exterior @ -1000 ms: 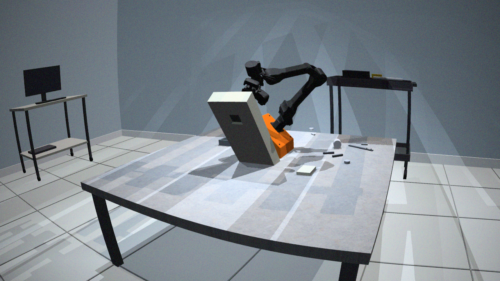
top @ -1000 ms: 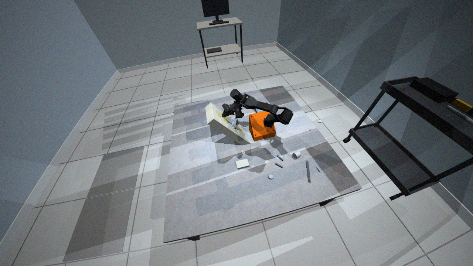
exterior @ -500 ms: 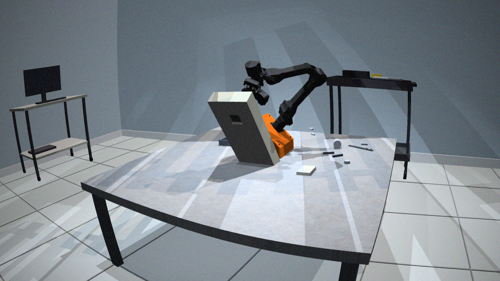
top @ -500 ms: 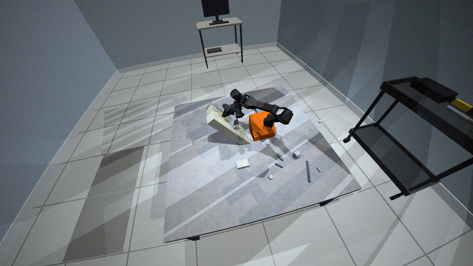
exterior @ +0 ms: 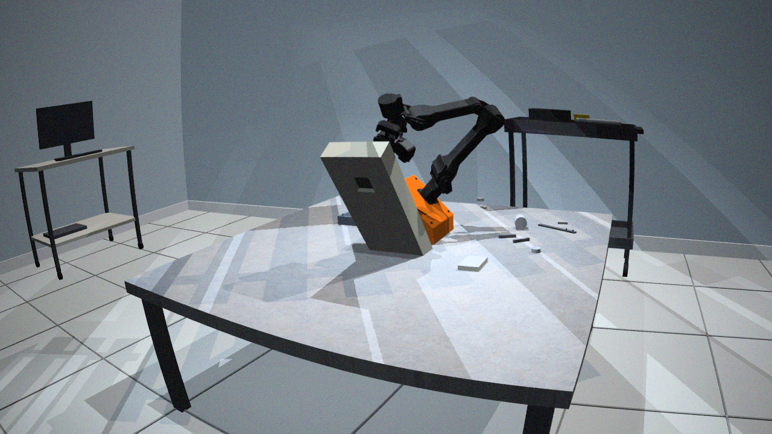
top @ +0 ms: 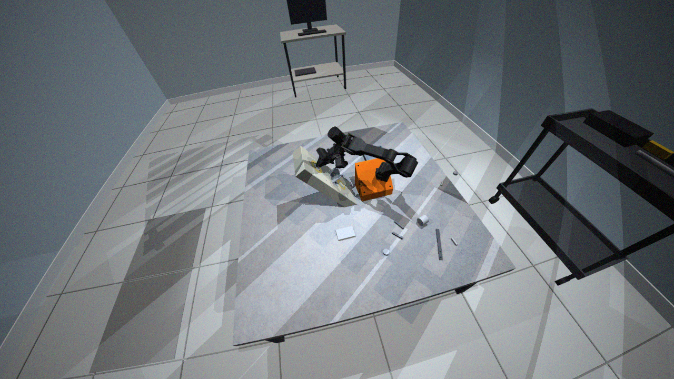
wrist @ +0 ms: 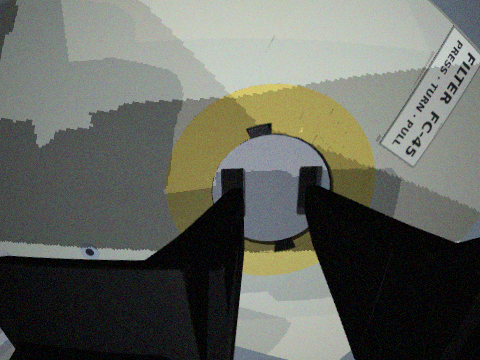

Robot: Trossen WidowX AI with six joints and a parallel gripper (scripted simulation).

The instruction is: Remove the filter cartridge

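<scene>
Cartridge (wrist: 272,188) not out yet, flush in panel (wrist: 134,74); gripper (wrist: 272,196) fingertips set narrow in both slots, clamping nothing. Press, turn, pull, tray drop left.

The arm (exterior: 458,134) reaches forward with its elbow raised; the gripper (wrist: 272,196) points down, jaws partly closed, holding nothing.

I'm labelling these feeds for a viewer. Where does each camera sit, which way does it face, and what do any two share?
Top: high above, angled down at the table; whole arm visible.
Exterior: beyond the table, level, facing the panel's back; arm shows above it.
Wrist: on the gripper, facing the cartridge in its yellow ring; only the two fingers show, tips at the slots.
Top and exterior share the orange base.
</scene>
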